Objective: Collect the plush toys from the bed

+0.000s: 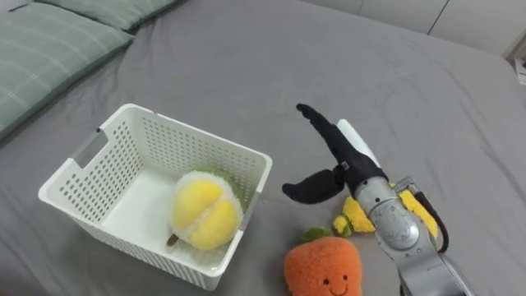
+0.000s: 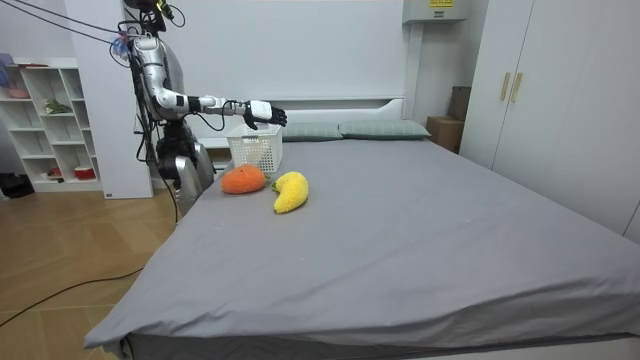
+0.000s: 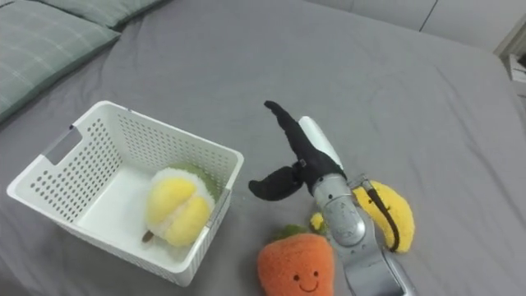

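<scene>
Far left of the right hand (image 1: 343,164), at the top corner: green checked pillows (image 1: 49,49) on the grey bed (image 1: 329,57).

Left of hand, just beside the thumb tip: white perforated basket (image 1: 185,148), upright on the sheet, slot handle on its left wall. Inside, against the wall nearest the hand: yellow round plush (image 1: 205,215) w/ green fringe at the back; rest of the basket floor bare.

Hand: comes in from lower right, black fingers straight and pointing away up-left, thumb spread wide to the left. Wide open, holding nothing, touching no toy. Room view: hand raised above the sheet at approx basket-rim height, arm stretched out over the bed; robot stands at the bed's side by the head end, at the room view's left.

Below the wrist, on the robot's side of the hand: orange carrot plush (image 1: 322,267), green top, smiling face, lying on the sheet outside the basket.

Under the forearm, slightly right of the carrot: yellow banana plush (image 3: 390,215), partly hidden by the arm, also outside the basket. Carrot and banana close together; contact btw them not clear.
</scene>
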Controlling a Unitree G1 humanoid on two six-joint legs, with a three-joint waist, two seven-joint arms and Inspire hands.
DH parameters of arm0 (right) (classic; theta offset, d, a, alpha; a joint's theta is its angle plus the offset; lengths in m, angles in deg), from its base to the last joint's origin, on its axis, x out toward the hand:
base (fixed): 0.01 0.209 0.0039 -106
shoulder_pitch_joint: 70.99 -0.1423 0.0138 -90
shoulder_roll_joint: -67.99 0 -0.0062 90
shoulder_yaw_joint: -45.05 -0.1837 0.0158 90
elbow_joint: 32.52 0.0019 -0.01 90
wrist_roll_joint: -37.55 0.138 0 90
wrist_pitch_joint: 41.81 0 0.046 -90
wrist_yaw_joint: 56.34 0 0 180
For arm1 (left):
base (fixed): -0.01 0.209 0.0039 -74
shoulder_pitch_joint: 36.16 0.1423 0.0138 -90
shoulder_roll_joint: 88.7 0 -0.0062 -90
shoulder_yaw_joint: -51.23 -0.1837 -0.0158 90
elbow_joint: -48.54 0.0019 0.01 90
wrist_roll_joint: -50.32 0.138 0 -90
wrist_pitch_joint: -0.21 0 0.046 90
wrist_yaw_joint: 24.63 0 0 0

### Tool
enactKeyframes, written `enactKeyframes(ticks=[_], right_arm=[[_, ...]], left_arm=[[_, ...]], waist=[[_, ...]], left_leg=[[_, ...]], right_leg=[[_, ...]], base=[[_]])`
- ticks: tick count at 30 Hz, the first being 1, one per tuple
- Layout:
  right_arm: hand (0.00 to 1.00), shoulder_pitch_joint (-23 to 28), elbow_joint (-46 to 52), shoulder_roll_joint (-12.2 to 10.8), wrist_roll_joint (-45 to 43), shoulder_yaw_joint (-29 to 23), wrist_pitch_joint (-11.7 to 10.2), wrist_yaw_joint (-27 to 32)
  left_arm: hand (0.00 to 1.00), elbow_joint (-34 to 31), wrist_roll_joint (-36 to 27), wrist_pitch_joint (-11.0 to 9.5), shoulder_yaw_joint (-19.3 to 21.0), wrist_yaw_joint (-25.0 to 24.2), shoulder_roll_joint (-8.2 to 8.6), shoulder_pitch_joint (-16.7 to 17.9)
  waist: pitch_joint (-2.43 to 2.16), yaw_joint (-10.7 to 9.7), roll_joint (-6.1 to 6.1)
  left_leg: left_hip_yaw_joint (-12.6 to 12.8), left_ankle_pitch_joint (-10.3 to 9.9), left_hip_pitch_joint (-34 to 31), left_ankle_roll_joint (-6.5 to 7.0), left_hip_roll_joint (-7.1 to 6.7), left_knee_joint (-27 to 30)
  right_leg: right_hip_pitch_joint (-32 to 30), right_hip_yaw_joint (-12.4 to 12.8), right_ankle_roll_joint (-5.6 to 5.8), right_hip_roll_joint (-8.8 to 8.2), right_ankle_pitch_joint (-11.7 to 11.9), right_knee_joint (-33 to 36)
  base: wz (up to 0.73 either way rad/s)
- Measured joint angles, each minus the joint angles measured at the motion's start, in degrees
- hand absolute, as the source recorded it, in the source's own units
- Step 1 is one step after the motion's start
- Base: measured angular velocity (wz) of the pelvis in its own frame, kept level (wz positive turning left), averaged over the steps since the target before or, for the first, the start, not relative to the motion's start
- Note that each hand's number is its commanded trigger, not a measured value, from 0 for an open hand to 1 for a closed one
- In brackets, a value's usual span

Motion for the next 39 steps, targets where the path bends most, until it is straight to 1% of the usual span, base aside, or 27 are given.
enactKeyframes(ticks=[2,3,5,7,9,13,15,17,18,19,21,23,25,26,28,31,33,36,39], right_arm=[[0.0,0.45,0.0,0.11,-0.01,-1.43,0.01,-0.03],[0.0,0.69,0.0,0.67,-0.29,-2.5,0.02,-0.41],[0.0,0.7,0.02,1.61,-1.46,-4.54,0.05,-0.6],[0.0,0.72,0.01,2.33,-2.46,-7.79,0.1,-0.62],[0.0,0.71,0.0,2.33,-3.06,-9.7,0.11,-0.25],[0.0,0.68,-1.81,2.34,-2.98,-11.87,0.05,1.39],[0.0,0.41,-4.5,2.38,-2.92,-12.53,0.04,2.6],[0.0,0.33,-7.27,2.92,-2.34,-12.64,0.06,3.64],[0.0,0.33,-8.37,3.59,-2.25,-12.64,0.07,3.89],[0.0,0.04,-9.35,3.89,-2.34,-12.64,0.06,4.21],[0.0,-1.36,-11.85,4.34,-2.52,-12.64,0.06,4.42],[0.0,-2.84,-13.97,5.1,-3.25,-12.64,0.06,5.02],[0.0,-4.43,-15.66,5.87,-4.42,-12.26,-0.05,6.39],[0.0,-5.19,-16.7,5.98,-4.44,-12.15,-0.17,6.78],[0.0,-9.25,-23.13,6.06,-4.44,-11.89,-0.58,7.78],[0.0,-12.28,-28.18,6.21,-3.92,-11.16,-0.97,8.02],[0.0,-13.57,-30.6,6.21,-3.69,-10.28,-1.17,8.03],[0.0,-15.6,-34.71,6.22,-3.7,-9.88,-2.15,8.54],[0.0,-16.66,-38.5,6.3,-3.71,-9.76,-2.47,8.85]], left_arm=[[0.0,0.01,0.02,0.0,0.9,0.14,0.05,0.24],[0.0,0.05,0.05,-0.04,1.25,0.12,-0.04,0.73],[0.0,0.07,0.09,-0.05,2.26,0.06,-0.04,1.16],[0.0,0.09,0.09,0.03,3.42,0.13,-0.18,1.89],[0.0,0.21,0.06,0.06,3.38,0.18,-0.31,2.4],[0.0,0.64,0.01,0.09,3.34,0.87,-0.17,2.3],[0.0,0.81,0.04,0.09,3.32,1.76,-0.38,1.89],[0.0,1.06,0.03,0.09,3.22,1.98,-0.51,1.61],[0.0,1.23,0.03,0.09,3.11,2.01,-0.49,1.3],[0.0,1.25,-0.06,0.07,3.1,2.08,-0.51,0.87],[0.0,1.26,-0.88,0.04,3.04,2.14,-0.6,0.7],[0.0,1.09,-2.17,-0.09,2.65,2.3,-0.76,0.2],[0.0,1.11,-3.41,-0.2,0.37,2.54,-1.28,-0.12],[0.0,1.13,-3.46,-0.2,-0.25,2.57,-1.43,-0.22],[0.0,1.17,-4.74,-0.19,-2.35,2.53,-1.71,-0.71],[0.0,1.21,-6.86,-0.74,-4.72,2.41,-1.99,-1.74],[0.0,1.21,-7.17,-1.17,-4.76,2.23,-2.05,-2.09],[0.0,1.19,-7.92,-1.28,-4.7,1.4,-2.47,-2.45],[0.0,1.16,-7.92,-1.28,-4.75,0.89,-2.55,-2.66]], waist=[[0.07,-0.79,-0.15],[0.12,-1.58,-0.36],[0.05,-1.89,-0.53],[0.13,-2.4,-0.83],[0.14,-3.07,-1.05],[0.12,-3.64,-1.38],[-0.09,-3.65,-1.74],[-0.12,-3.64,-1.79],[0.0,-3.53,-1.63],[0.08,-3.57,-1.77],[0.33,-3.75,-1.52],[0.37,-4.08,-1.48],[0.4,-4.42,-1.45],[0.42,-4.47,-1.49],[0.59,-4.73,-1.55],[0.63,-4.59,-1.51],[0.7,-4.56,-1.4],[0.79,-4.29,-1.22],[0.79,-3.34,-1.21]], left_leg=[[0.2,-0.01,0.01,0.03,0.0,0.05],[0.31,-0.05,0.0,0.09,-0.01,0.16],[1.05,-0.14,0.09,0.2,-0.01,0.25],[1.54,-0.19,0.14,0.27,-0.01,0.31],[1.67,-0.19,0.12,0.29,0.0,0.43],[1.92,-0.25,-0.22,0.37,0.01,0.38],[1.86,-0.24,-0.94,0.37,0.08,0.43],[1.75,-0.24,-1.48,0.38,0.08,0.55],[1.76,-0.23,-2.08,0.39,0.08,0.58],[1.8,-0.22,-2.46,0.41,0.06,0.58],[2.19,-0.16,-3.9,0.52,0.1,0.46],[2.36,0.13,-5.58,0.73,0.09,0.44],[2.42,0.43,-7.11,0.79,0.06,0.62],[2.5,0.43,-7.38,0.8,0.07,0.66],[2.62,0.44,-8.22,0.81,0.11,1.27],[2.52,0.44,-9.23,0.81,0.1,1.47],[2.34,0.44,-9.59,0.81,0.09,1.53],[2.18,0.45,-10.91,0.81,0.1,1.79],[2.13,0.45,-12.47,0.82,0.16,2.39]], right_leg=[[-0.02,0.29,0.03,0.0,0.02,0.01],[-0.03,0.33,0.05,-0.02,0.02,-0.02],[-0.12,0.9,0.09,0.02,0.0,-0.12],[-0.27,1.41,0.17,0.05,0.03,-0.19],[-0.42,1.57,0.24,0.04,0.07,-0.25],[-0.53,1.72,0.41,0.1,0.27,-0.99],[-1.37,1.74,0.39,0.09,0.33,-0.82],[-2.2,1.66,0.39,0.03,0.43,-0.48],[-2.9,1.7,0.41,-0.02,0.44,0.04],[-3.4,1.68,0.44,-0.04,0.48,0.02],[-4.77,1.63,0.43,-0.1,0.55,0.3],[-6.82,1.68,0.38,-0.21,0.58,1.03],[-8.57,1.84,0.35,-0.21,0.78,1.09],[-8.9,1.95,0.33,-0.2,0.82,1.12],[-9.44,1.93,0.35,-0.23,0.95,0.96],[-10.25,1.7,0.39,-0.28,1.0,0.89],[-10.44,1.55,0.39,-0.28,1.01,0.83],[-11.57,1.14,0.35,-0.29,1.03,0.84],[-12.88,1.02,0.25,-0.29,1.12,0.95]], base=[[-0.05],[-0.06],[-0.13],[-0.12],[-0.05],[-0.02],[0.0],[0.0],[0.0],[-0.03],[-0.06],[-0.02],[0.0],[-0.04],[0.0],[0.04],[0.06],[0.05],[0.03]])
